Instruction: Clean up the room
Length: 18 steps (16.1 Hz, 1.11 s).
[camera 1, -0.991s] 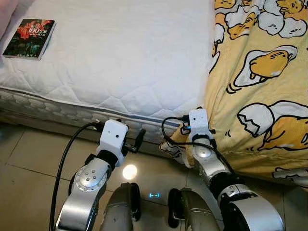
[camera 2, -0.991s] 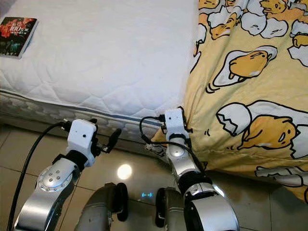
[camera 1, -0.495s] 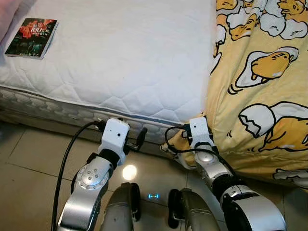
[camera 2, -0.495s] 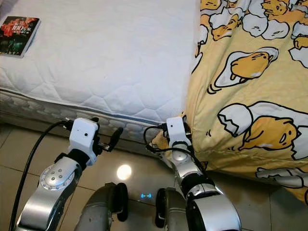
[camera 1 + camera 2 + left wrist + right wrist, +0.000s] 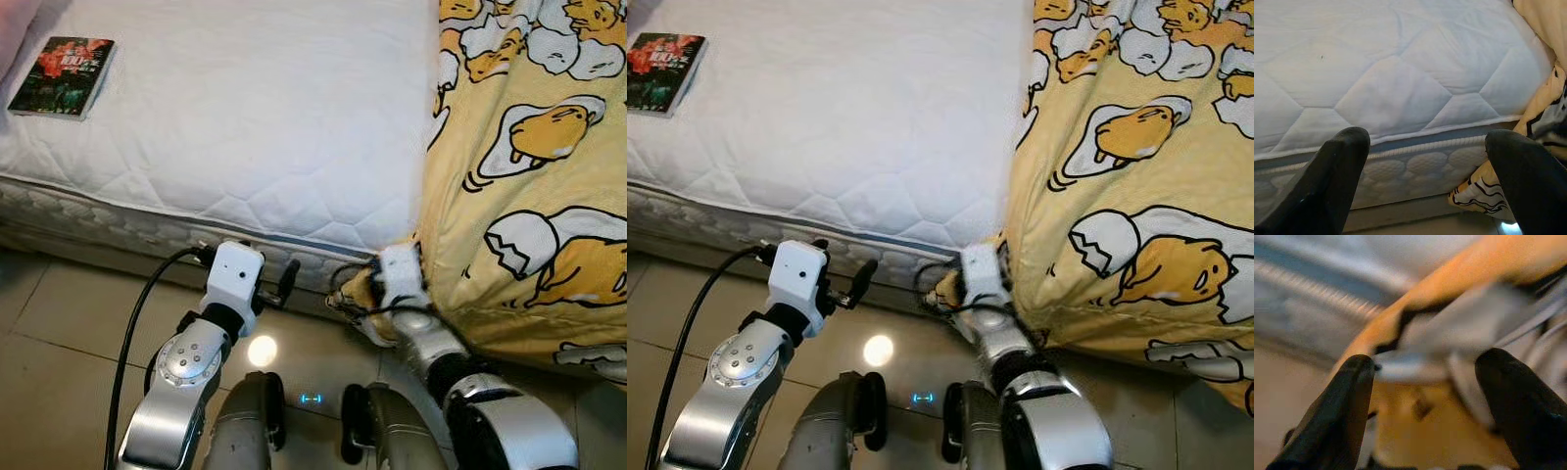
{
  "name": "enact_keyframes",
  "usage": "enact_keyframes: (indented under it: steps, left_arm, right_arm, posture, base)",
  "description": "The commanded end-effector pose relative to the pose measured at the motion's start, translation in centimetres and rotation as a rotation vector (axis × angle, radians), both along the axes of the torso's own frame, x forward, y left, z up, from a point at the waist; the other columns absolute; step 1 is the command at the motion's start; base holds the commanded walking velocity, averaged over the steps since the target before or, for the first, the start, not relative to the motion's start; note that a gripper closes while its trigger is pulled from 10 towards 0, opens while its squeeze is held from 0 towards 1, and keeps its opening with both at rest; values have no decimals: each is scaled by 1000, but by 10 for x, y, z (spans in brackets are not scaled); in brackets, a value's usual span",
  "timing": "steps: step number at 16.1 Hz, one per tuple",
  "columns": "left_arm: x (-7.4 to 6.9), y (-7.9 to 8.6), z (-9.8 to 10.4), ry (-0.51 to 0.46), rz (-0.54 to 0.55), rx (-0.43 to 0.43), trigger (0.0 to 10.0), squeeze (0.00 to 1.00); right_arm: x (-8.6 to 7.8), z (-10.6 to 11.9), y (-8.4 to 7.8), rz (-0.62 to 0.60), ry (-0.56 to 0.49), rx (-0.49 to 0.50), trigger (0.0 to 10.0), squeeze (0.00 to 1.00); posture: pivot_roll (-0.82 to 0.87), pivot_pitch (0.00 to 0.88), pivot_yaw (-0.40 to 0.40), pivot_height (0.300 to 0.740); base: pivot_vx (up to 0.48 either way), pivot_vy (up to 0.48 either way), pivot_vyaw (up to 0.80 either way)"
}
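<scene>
**Reaching for the drooping blanket corner**

My right gripper [image 5: 1420, 396] had its two black fingers [image 5: 1337, 416] spread wide, nothing between them, aimed at the hanging corner of the yellow blanket printed with egg-shaped cartoon figures [image 5: 529, 196]. The right wrist view was blurred, so I could only say the cloth looked very near the fingertips, not whether it touched them. From above, that wrist [image 5: 400, 279] sat just at the fold where the blanket drooped over the mattress edge toward the floor.

My left gripper [image 5: 1425, 161] also stood open, fingers [image 5: 1327, 186] well apart, pointing at the side of the white quilted mattress [image 5: 255, 117] with the blanket corner off to one side. It held nothing and hovered above the beige tiled floor [image 5: 59, 333].

I judged the blanket soft, limp and fairly light for its bulk; it would sag and slide off, not lift as one piece. The best hold seemed to be the bunched corner fold, where several layers would give the fingers something thick to pinch. A single thin layer could slip free.

Well away, near the far left corner of the mattress, a dark paperback book with a red cover picture [image 5: 61, 76] lay flat.
</scene>
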<state>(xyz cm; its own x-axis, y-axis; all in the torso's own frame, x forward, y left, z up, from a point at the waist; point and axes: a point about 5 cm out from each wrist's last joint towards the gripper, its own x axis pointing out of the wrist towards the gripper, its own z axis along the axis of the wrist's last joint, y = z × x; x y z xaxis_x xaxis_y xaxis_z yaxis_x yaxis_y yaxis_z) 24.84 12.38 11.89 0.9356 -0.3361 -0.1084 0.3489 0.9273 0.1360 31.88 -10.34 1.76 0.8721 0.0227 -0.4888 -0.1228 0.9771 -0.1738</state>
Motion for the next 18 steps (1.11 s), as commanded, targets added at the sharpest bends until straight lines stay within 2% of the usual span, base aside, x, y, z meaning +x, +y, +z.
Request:
enact_keyframes:
  steps: [1, 2, 5, 7, 9, 10, 11, 12, 13, 18]
  left_arm:
    - [-4, 1, -6, 21, -1, 11, 10000, 0]
    - [-4, 2, -6, 21, -1, 13, 10000, 0]
    - [-3, 2, -6, 21, -1, 18, 10000, 0]
    - [-3, 2, -6, 20, -2, 18, 10000, 0]
    - [-3, 2, -6, 18, -3, 19, 10000, 0]
    - [-4, 2, -6, 17, -2, 20, 10000, 0]
    - [-4, 2, -6, 16, -2, 21, 10000, 0]
    - [-3, 2, -5, 15, -3, 21, 10000, 0]
    - [-3, 2, -5, 15, -4, 21, 10000, 0]
    - [-2, 2, -5, 9, -16, 30, 10000, 0]
  right_arm:
    - [-13, -15, 1, 9, 80, 4, 2588, 0]
    - [-14, -16, 4, 20, 86, 25, 0, 0]
    - [-15, -15, 10, 49, 73, 32, 0, 0]
    - [-13, -12, 11, 66, 34, 3, 0, 0]
    - [-2, 7, 17, 106, -160, -96, 0, 0]
    - [0, 13, 18, 101, -214, -106, 10000, 0]
    - [2, 19, 17, 77, -280, -113, 10000, 0]
    - [2, 23, 15, 53, -323, -111, 10000, 824]
    - [2, 23, 15, 41, -333, -88, 10000, 1000]
    - [7, 29, 13, 20, -367, -113, 10000, 1000]
  posture:
    - [180, 293, -11, 699]
    - [182, 293, -9, 699]
    - [181, 290, -8, 699]
    - [179, 289, -7, 699]
    - [179, 287, -9, 699]
    - [179, 287, -9, 699]
    - [177, 287, -9, 699]
    - [175, 287, -8, 699]
    - [174, 287, -5, 699]
    - [179, 285, 0, 699]
  base:
    - [0, 0, 0]
    - [0, 0, 0]
    - [0, 0, 0]
    - [0, 0, 0]
    - [0, 0, 0]
    - [0, 0, 0]
    - [0, 0, 0]
    - [0, 0, 0]
    - [0, 0, 0]
    - [0, 0, 0]
